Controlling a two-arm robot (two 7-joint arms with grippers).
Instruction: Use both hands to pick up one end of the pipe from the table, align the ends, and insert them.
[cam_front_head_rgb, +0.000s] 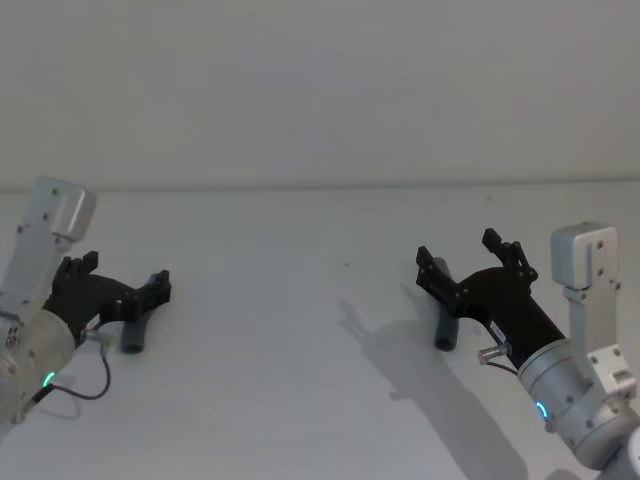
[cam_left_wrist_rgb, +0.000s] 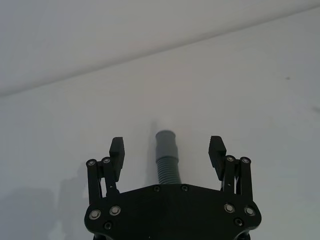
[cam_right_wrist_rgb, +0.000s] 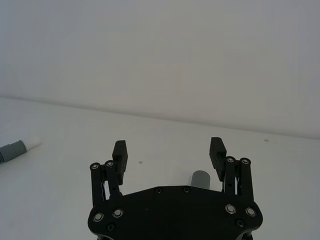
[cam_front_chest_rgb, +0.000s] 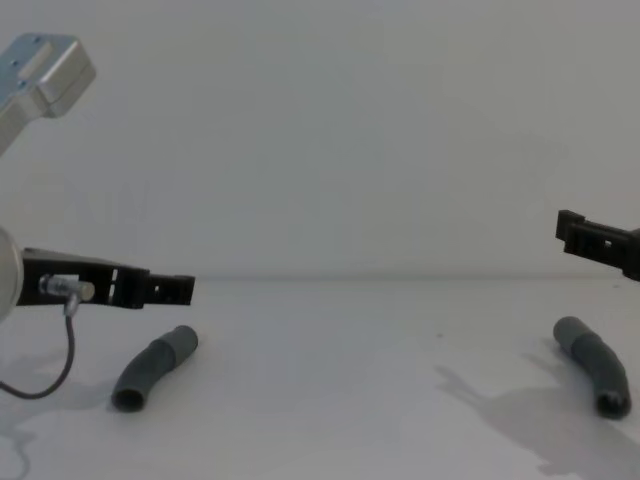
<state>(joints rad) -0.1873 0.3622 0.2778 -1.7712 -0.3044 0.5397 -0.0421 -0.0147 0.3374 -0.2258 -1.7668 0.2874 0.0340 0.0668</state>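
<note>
Two dark grey corrugated pipe pieces lie apart on the white table (cam_front_head_rgb: 300, 300). The left piece (cam_front_head_rgb: 131, 334) (cam_front_chest_rgb: 150, 370) lies just below my left gripper (cam_front_head_rgb: 122, 277) (cam_front_chest_rgb: 178, 288), which hovers open over it without touching. In the left wrist view its smooth grey cuff (cam_left_wrist_rgb: 166, 142) sits between the open fingers of the left gripper (cam_left_wrist_rgb: 167, 146). The right piece (cam_front_head_rgb: 445, 333) (cam_front_chest_rgb: 595, 365) lies under my right gripper (cam_front_head_rgb: 460, 253) (cam_front_chest_rgb: 572, 230), open and clearly above it. The right wrist view shows this piece's cuff (cam_right_wrist_rgb: 200, 178) below the open right gripper (cam_right_wrist_rgb: 168, 149), and the other piece's grey end (cam_right_wrist_rgb: 31, 144) far off.
A pale wall rises behind the table's far edge (cam_front_head_rgb: 320, 186). Bare white surface stretches between the two pipe pieces. A thin black cable (cam_front_head_rgb: 85, 390) loops beside the left wrist.
</note>
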